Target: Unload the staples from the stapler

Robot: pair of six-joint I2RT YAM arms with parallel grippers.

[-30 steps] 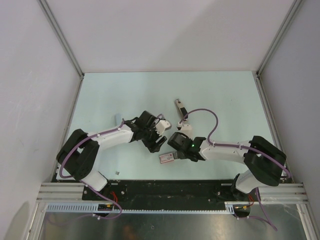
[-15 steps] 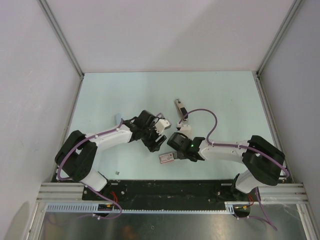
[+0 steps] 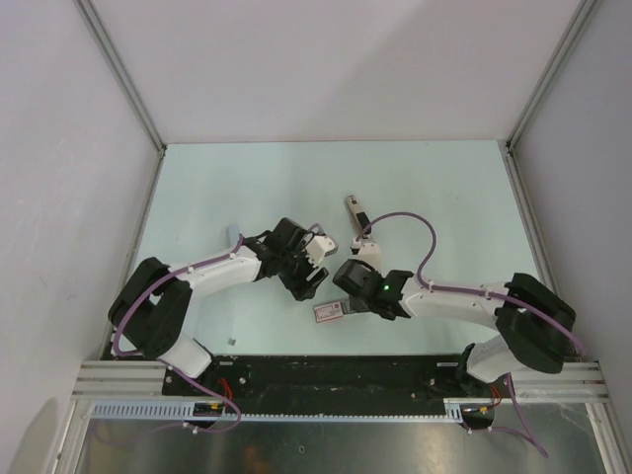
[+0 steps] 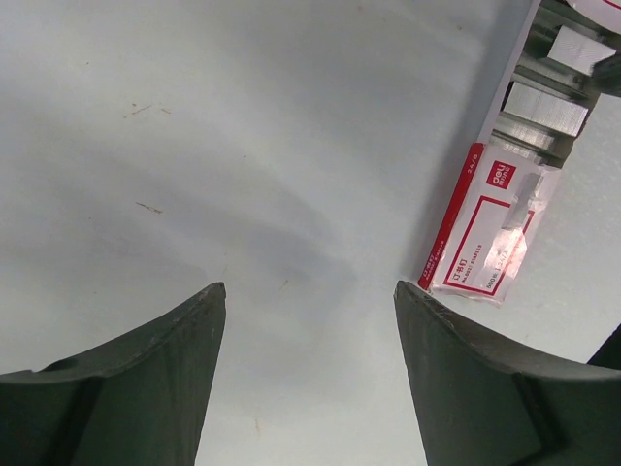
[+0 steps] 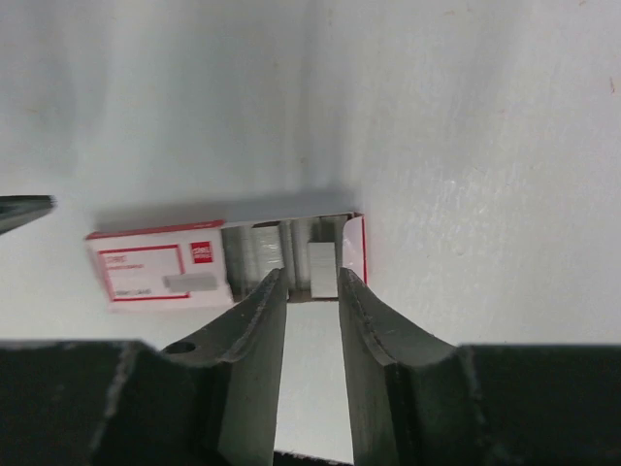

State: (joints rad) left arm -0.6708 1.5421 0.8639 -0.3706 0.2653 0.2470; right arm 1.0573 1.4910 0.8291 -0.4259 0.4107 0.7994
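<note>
**Right jaws part at the staple box; stapler lies untouched**

Parting of the right gripper's [image 5: 312,282] jaws is the main change from a second ago, when they were nearly closed. The right arm's elbow has also swung out to the right and nearer. The red-and-white box [image 3: 331,310] and the stapler [image 3: 355,215] lie where they did.

The right gripper [image 3: 345,300] now points down at the open end of the box [image 5: 160,267]. Its fingers [image 5: 254,330] stand a narrow gap apart, with bare table showing between them. A grey strip [image 5: 323,268] in the box sits just beyond the tips. It lies close to the right-hand finger and clear of the other, so nothing is clamped.

The left gripper [image 3: 311,281] hangs just left of the right one, over bare table [image 3: 247,188]. In the left wrist view its jaws are spread wide and released [image 4: 309,289], with the box [image 4: 490,228] off to one side.

The stapler lies on the table beyond the right gripper, about mid-table, angled from far left to near right and apart from both sets of fingers. A tiny grey bit [image 3: 230,342] lies at the near left of the table, too small to identify.
</note>
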